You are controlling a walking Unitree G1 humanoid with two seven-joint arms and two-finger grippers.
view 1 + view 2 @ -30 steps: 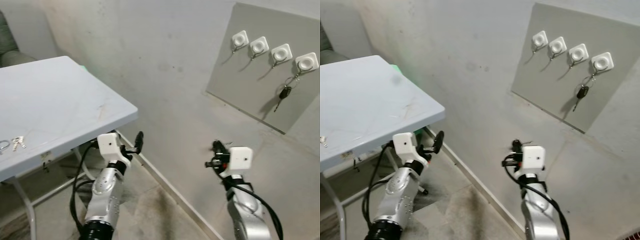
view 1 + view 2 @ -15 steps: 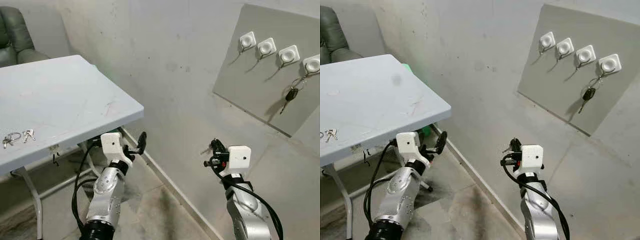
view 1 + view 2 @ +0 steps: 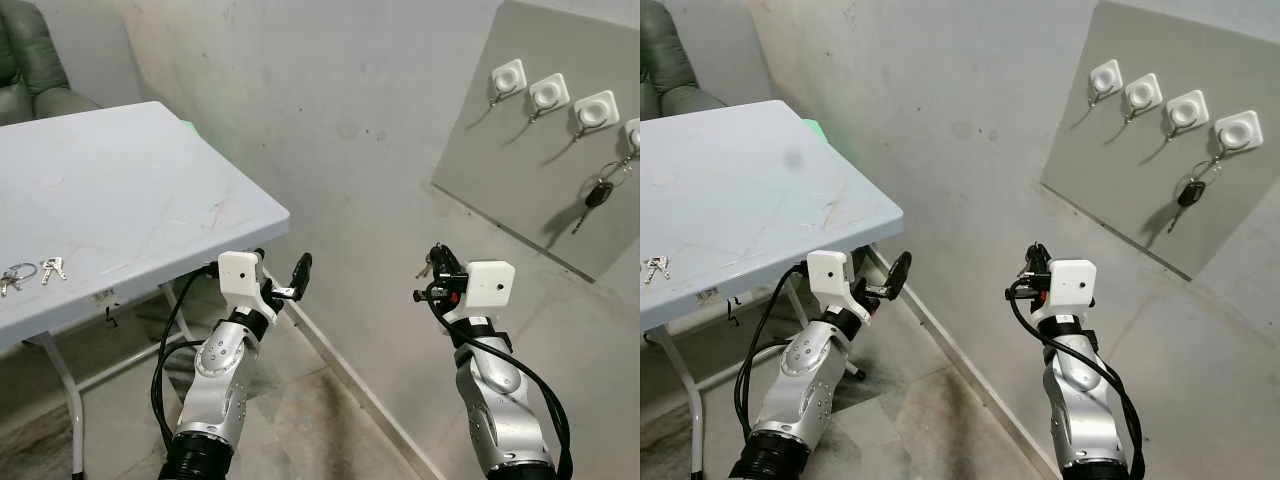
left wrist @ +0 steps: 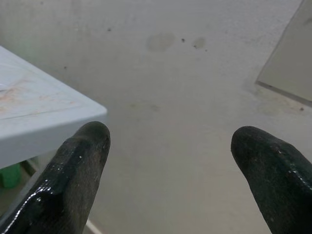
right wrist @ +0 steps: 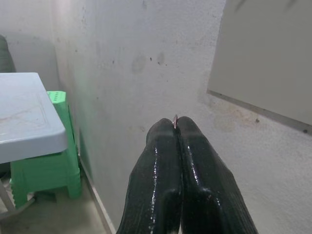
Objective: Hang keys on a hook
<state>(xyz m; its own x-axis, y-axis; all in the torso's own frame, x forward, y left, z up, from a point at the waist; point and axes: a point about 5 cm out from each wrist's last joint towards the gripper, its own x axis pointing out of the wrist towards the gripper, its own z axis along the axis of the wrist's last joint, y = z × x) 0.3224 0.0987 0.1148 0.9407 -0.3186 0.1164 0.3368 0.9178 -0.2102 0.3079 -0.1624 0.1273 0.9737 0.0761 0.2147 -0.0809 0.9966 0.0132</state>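
Left to right, you see: small metal keys (image 3: 28,273) on a ring, lying at the smooth pale bench's (image 3: 120,200) left edge, partly cut off. Left hand (image 3: 298,275) gapes empty, glossy black fingers (image 4: 80,165) spread. Right hand (image 3: 436,272) is pinched closed on a thin metal ring (image 5: 175,120), barely visible. Square white hooks (image 3: 1170,108) dot a flat grey board (image 3: 1140,180); the rightmost holds a dark car key (image 3: 1189,192).
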